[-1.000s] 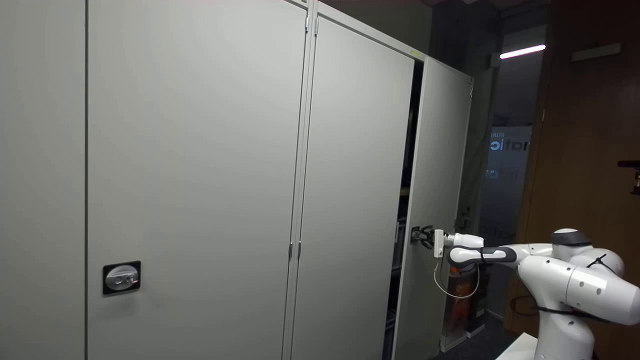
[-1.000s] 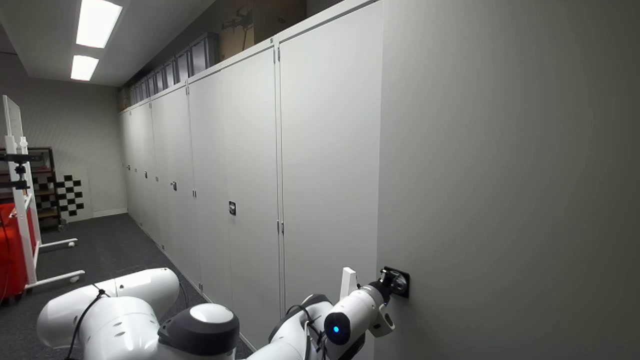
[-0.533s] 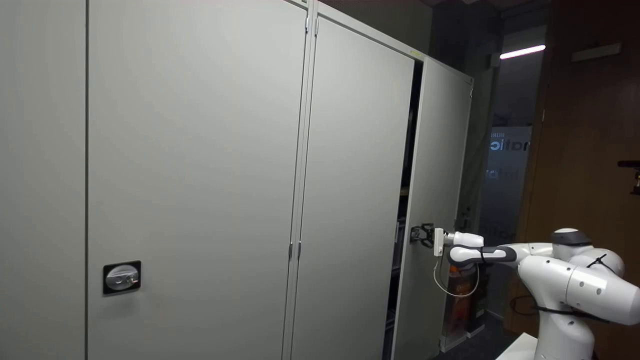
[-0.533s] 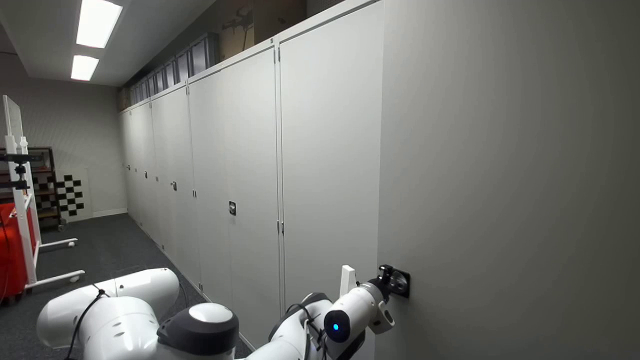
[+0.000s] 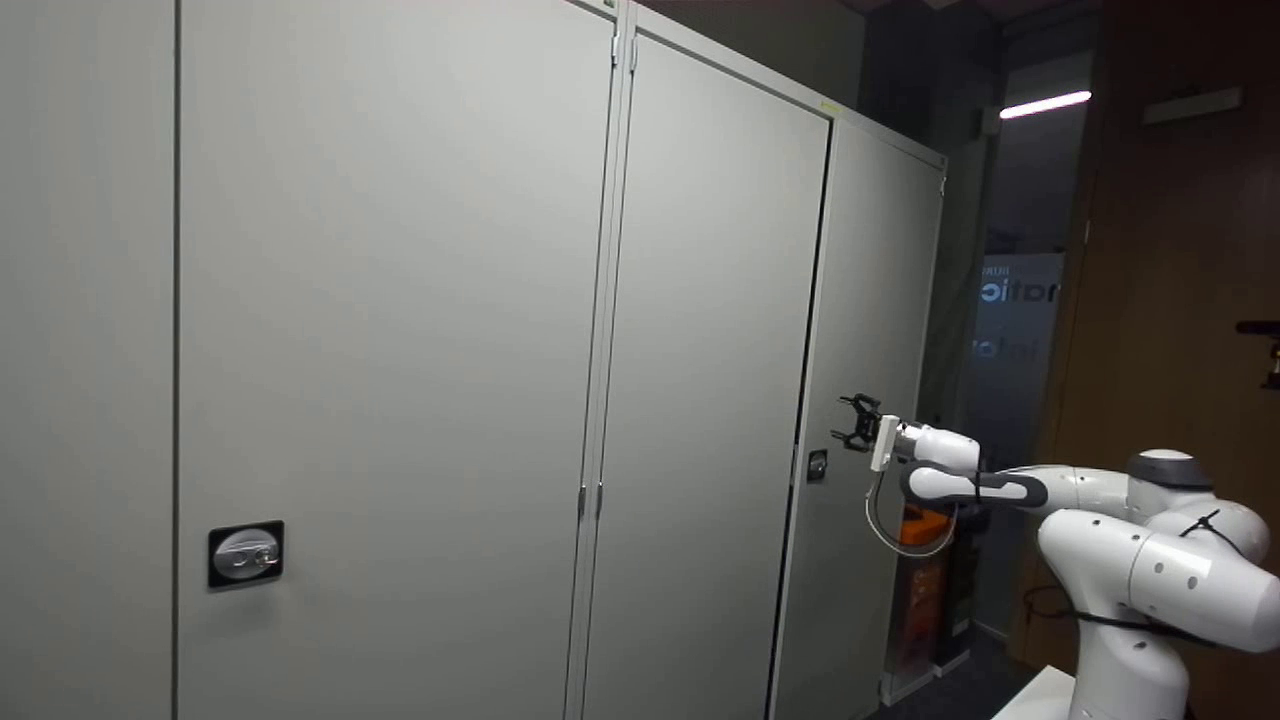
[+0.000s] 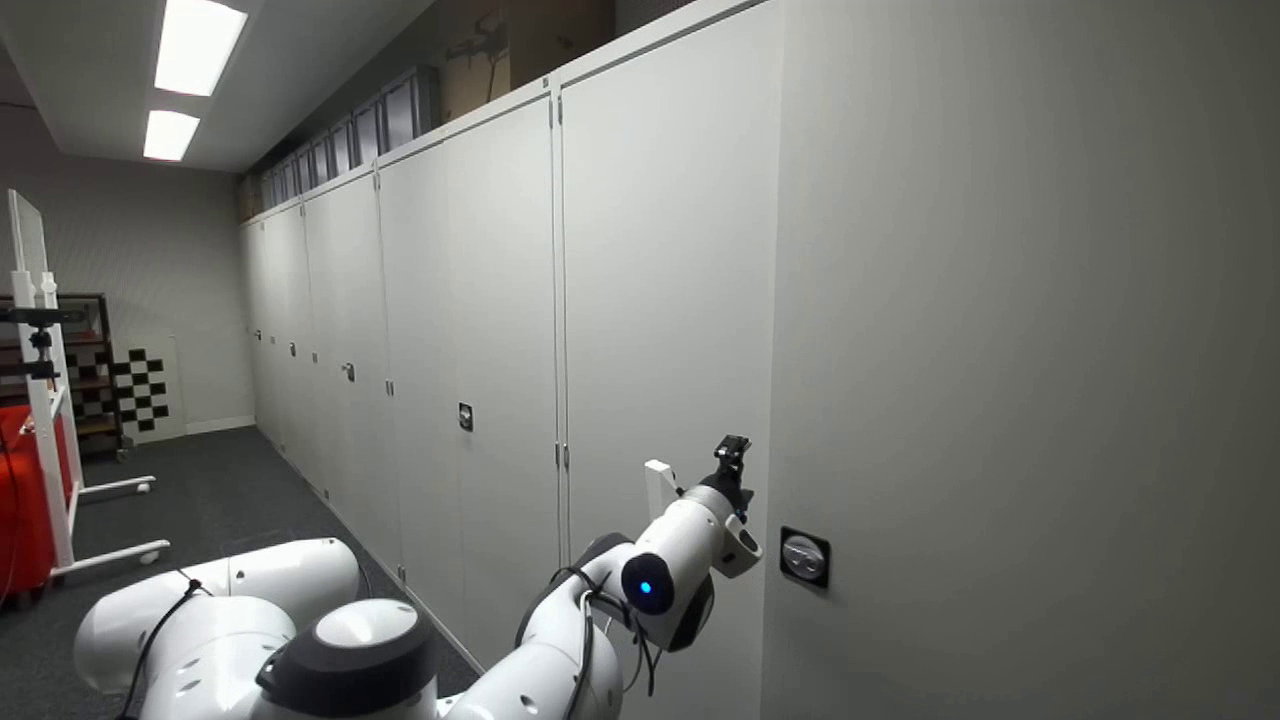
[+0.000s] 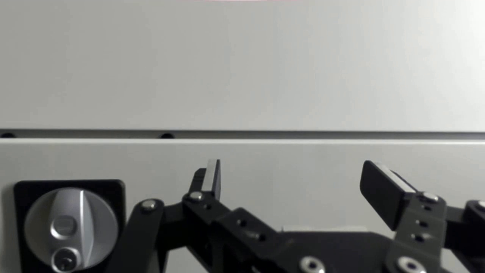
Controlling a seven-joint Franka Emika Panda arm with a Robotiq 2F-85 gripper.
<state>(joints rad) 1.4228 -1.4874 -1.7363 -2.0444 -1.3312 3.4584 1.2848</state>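
In an exterior view the door [image 5: 870, 310] stands almost shut, with a thin dark gap [image 5: 807, 345] between its edge and the next door [image 5: 710, 330]. The wrist view shows the same gap running along the door's edge, two small dark holes [image 7: 166, 135] in it, so the door looks close to flush but, as a judgement, not fully home. Its handle [image 7: 72, 223], round and silver on a black plate [image 7: 113, 189], sits just beside that edge and is free: nothing grips or touches it. In both exterior views the handle is lower than the gripper [image 7: 291, 172], which hangs in front of the door, near the handle yet apart from it. The fingers [image 7: 382, 185] are spread wide and hold nothing; only bare door shows between them. Their tips seem clear of the door too, though depth is hard to read here. As for how far along things are, the door seems to lack only a little of being shut, and no hold on the handle is left to undo. What is left looks small: the gap itself, if the door is to sit flush, and perhaps the latch, for whether it has caught cannot be told from these views.
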